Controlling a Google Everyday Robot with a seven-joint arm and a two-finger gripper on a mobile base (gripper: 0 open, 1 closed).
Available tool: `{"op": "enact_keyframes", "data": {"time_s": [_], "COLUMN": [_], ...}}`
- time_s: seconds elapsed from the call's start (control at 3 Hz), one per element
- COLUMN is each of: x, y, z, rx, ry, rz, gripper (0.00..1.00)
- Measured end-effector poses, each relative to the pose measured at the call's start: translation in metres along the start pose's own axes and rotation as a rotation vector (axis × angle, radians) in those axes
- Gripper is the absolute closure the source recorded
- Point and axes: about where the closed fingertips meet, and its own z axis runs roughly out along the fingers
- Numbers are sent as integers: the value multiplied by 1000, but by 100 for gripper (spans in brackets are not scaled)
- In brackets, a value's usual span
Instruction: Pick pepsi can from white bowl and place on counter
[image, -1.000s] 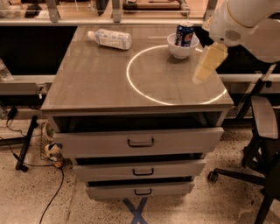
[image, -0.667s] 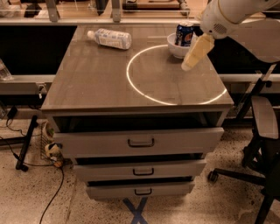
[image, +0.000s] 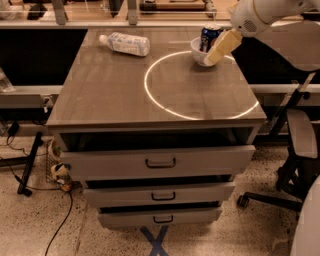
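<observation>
At the back of the cabinet, the robot's pale yellow gripper (image: 221, 46) hangs at the near right rim of the small round white bowl (image: 196, 53). The blue metal pepsi can (image: 209, 35) stands upright in that bowl (long axis vertical), just left of the gripper and slightly beyond it. We cannot tell how far the gripper is open, but we judge it empty. The glossy grey-brown counter (image: 115, 95) spreads below and to its left.

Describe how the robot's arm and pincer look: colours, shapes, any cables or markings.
The arm, seen at the upper right, is a smooth, rounded white shell; no cables show on it, but a dark dotted patch does. The pincer, at the white bowl toward the back right of the counter, is pale yellow, long and flat, narrowing away from the white wrist.
</observation>
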Motion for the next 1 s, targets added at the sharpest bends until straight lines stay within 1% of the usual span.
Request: {"op": "enact_keyframes", "data": {"time_s": [0.33, 0.67, 1.0], "x": [0, 5, 21], "y": [-9, -41, -80], "z": [9, 18, 31], "rx": [16, 88, 167], "ry": [-31, -97, -167], "rz": [4, 58, 178], "gripper": [0, 0, 0]}}
